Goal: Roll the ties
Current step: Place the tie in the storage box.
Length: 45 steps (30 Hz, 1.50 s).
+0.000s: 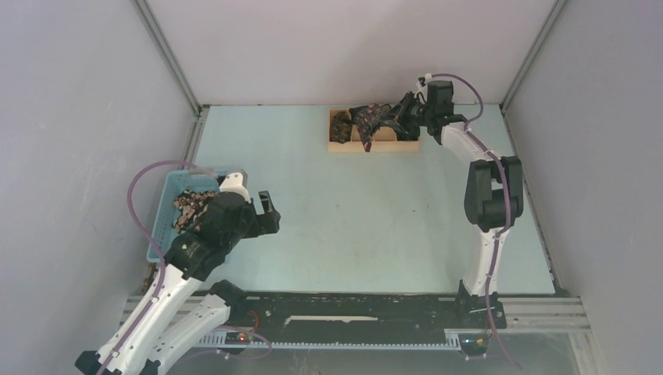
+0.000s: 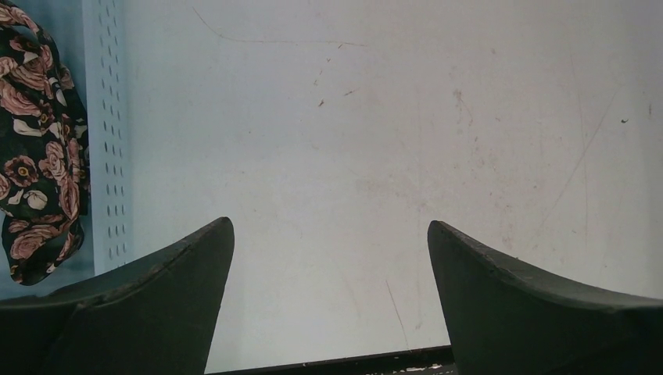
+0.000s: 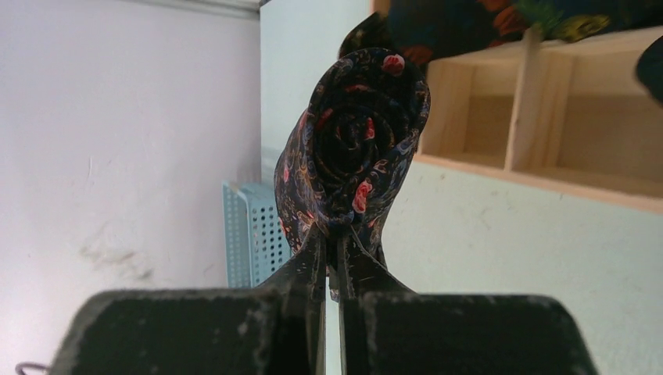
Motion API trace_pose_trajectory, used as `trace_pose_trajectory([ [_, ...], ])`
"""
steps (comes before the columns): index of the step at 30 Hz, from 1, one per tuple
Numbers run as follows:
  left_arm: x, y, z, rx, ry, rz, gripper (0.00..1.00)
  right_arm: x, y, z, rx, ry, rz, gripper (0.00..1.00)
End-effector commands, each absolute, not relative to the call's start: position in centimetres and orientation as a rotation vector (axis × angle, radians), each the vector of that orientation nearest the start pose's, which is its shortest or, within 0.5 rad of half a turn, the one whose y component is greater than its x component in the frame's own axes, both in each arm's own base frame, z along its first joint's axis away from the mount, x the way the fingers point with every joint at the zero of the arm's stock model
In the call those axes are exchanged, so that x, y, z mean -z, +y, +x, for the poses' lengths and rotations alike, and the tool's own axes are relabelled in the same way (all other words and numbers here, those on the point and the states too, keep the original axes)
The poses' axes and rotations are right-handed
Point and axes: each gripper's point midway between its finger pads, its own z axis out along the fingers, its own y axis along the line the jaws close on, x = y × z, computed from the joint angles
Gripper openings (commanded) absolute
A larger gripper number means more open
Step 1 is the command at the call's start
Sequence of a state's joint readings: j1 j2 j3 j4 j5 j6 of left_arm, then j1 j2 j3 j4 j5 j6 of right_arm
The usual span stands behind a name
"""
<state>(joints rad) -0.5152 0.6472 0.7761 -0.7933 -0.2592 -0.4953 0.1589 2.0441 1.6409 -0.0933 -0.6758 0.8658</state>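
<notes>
A rolled dark floral tie (image 3: 356,141) is pinched at its lower edge by my shut right gripper (image 3: 336,228). From above, this tie (image 1: 366,119) hangs over the tan wooden tray (image 1: 395,147) at the back, one loose end dangling toward the tray's front wall, with the right gripper (image 1: 395,117) beside it. Another colourful tie (image 3: 500,19) lies across the tray's compartments (image 3: 547,117). More ties (image 1: 191,205) are heaped in the light-blue basket (image 1: 160,219). My left gripper (image 1: 268,211) is open just right of that basket, with nothing between its fingers (image 2: 188,297). One of the basket's ties (image 2: 39,156) shows at the left.
The basket's perforated wall (image 2: 105,141) stands left of the left gripper (image 2: 330,226). Grey walls enclose the table on three sides. The basket (image 3: 250,234) shows far behind the held roll. A black rail (image 1: 352,308) runs along the near edge.
</notes>
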Motion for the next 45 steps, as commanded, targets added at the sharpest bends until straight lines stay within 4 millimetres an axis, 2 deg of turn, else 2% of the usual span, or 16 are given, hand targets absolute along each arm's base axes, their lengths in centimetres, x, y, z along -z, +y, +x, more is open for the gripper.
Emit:
trace_pose_trajectory([
  [1,-18.1,-8.7,20.7,0.261,2.207,-0.088,1.00,-18.7,22.2,55.3,-1.291,2.110,0.383,0.00],
  [5,-17.8,-8.8,20.7,0.258,2.222,-0.079,1.00,-18.0,22.6,58.3,-1.281,2.036,0.424,0.00],
  [10,-17.7,-8.7,20.7,0.250,2.223,-0.080,1.00,-17.1,23.0,60.9,-1.284,1.954,0.453,0.00],
  [16,-17.6,-8.7,20.8,0.246,2.224,-0.080,1.00,-17.4,22.5,62.3,-1.255,1.891,0.445,0.00],
  [19,-17.5,-8.7,20.8,0.243,2.229,-0.079,1.00,-17.1,22.4,62.7,-1.220,1.914,0.429,0.00],
  [26,-17.6,-8.7,20.8,0.244,2.228,-0.078,1.00,-12.0,21.8,61.0,-1.101,2.057,0.427,0.00],
  [31,-17.7,-8.8,20.8,0.250,2.226,-0.072,1.00,-8.5,21.7,59.7,-1.090,2.164,0.455,0.00],
  [41,-17.7,-8.8,20.8,0.255,2.222,-0.072,1.00,-6.2,20.8,56.0,-0.777,2.357,0.361,0.00],
  [45,-17.7,-8.8,20.8,0.255,2.225,-0.069,1.00,-6.5,21.1,55.3,-0.621,2.380,0.263,0.00],
])
